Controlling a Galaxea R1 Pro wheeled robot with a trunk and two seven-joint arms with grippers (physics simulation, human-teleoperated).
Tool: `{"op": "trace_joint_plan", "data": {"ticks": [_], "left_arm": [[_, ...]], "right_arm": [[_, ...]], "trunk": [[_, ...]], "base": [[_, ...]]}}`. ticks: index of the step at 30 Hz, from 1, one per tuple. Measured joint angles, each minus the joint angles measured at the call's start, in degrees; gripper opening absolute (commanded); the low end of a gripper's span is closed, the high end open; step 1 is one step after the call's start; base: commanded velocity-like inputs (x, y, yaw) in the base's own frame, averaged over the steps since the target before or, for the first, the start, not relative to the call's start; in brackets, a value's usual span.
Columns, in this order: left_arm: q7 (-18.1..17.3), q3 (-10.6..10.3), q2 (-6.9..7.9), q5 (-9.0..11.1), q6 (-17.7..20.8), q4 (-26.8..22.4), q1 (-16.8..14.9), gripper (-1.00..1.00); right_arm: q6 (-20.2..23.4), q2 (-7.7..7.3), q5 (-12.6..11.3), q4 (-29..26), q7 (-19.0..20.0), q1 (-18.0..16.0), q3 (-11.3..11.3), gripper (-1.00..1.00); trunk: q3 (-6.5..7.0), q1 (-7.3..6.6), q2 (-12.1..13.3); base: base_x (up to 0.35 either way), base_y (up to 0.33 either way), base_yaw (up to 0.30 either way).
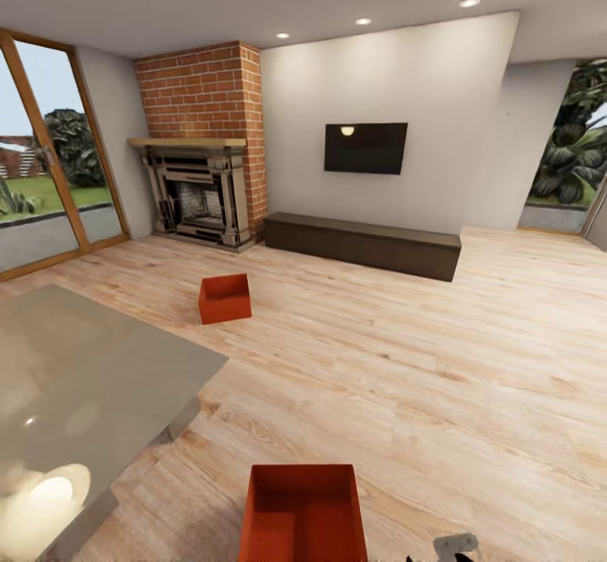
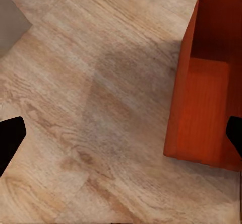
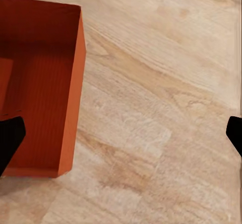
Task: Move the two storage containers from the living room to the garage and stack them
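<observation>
Two red-orange bins in the room, both sitting on the light wood plank floor (image 1: 472,360). The near container (image 1: 303,513) is right at the bottom of the head view, open side up, plain tapered walls and a flat bottom, nothing in it as far as I can see. The far container (image 1: 225,297) is further back and a bit to the left, out in the open floor short of the fireplace, turned at a slight angle.

Arms: both claws hang over the floor pointing down at it, one on each side of the near bin. The left claw (image 2: 121,138) is spread wide, its dark fingertips (image 2: 10,138) at opposite edges of the wrist view with bare planks and the bin's wall between them, not touching anything. The right claw (image 3: 121,138) is the same deal, spread wide, gripping nothing; one fingertip overlaps the bin's wall in the picture. A small grey bit of the robot (image 1: 455,545) pokes in just right of the near bin.

At near left, one grey glossy desk (image 1: 93,377) with a smooth reflective top. Far side: one brick fireplace (image 1: 202,157) with a wooden mantel, one black TV (image 1: 365,147) on the white wall, one long dark low cabinet (image 1: 362,244) under it. Glass doors (image 1: 42,157) at far left.
</observation>
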Motion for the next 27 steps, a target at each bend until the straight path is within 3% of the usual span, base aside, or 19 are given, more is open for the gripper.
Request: {"op": "trace_joint_plan", "data": {"ticks": [2, 5, 9, 11, 14, 18, 24, 27], "left_arm": [[-0.13, 0.02, -0.21, 0.07, 8.53, -8.76, -0.79, 1.0], [-0.25, -0.19, -0.62, 0.11, 15.53, -15.64, -4.31, 1.0], [-0.24, -2.06, -2.8, -0.16, 25.42, -17.74, -11.32, 1.0], [-0.13, -4.43, -3.62, -0.21, 32.42, -18.07, -15.28, 1.0], [-0.21, -6.57, -3.95, -0.16, 37.1, -18.24, -19.31, 1.0], [-0.32, -7.4, -3.83, -0.12, 37.51, -17.01, -21.22, 1.0], [-0.08, -7.45, -3.71, -0.18, 26.47, -5.04, -21.69, 1.0], [-0.22, -7.51, -3.93, -0.05, 24.95, -3.98, -21.72, 1.0]], "right_arm": [[3.0, -0.05, -0.12, -0.59, 0.0, -3.66, -0.05, 1.0], [7.31, -0.21, -0.17, -0.8, 0.0, -8.46, -0.14, 1.0], [12.1, -0.32, -0.12, -1.02, -0.02, -12.77, -0.18, 1.0], [13.24, -0.51, -0.14, -1.7, -0.06, -14.77, -0.22, 1.0], [13.86, -0.65, -0.21, -2.93, -0.04, -16.0, -0.34, 1.0], [13.89, -0.66, -0.45, -3.16, 0.07, -16.48, -0.35, 1.0], [13.42, -0.65, -0.5, -3.1, 0.08, -16.58, -0.41, 1.0], [13.39, -0.67, -0.48, -3.09, 0.08, -16.59, -0.39, 1.0]], "trunk": [[-0.18, 0.0, 0.0], [-0.44, 0.0, 0.01], [-0.83, 0.0, 0.01], [-1.01, 0.0, 0.01], [-1.29, 0.0, 0.01], [-1.67, 0.0, 0.01], [-2.24, 0.0, 0.01], [-2.52, 0.0, 0.01]], "base": [[0.0, 0.0, 0.0], [0.0, 0.0, 0.0], [0.0, 0.0, 0.0], [0.0, 0.0, 0.0], [0.0, 0.0, 0.0], [0.0, 0.0, 0.0], [0.0, 0.0, 0.0], [0.0, 0.0, 0.0]]}}
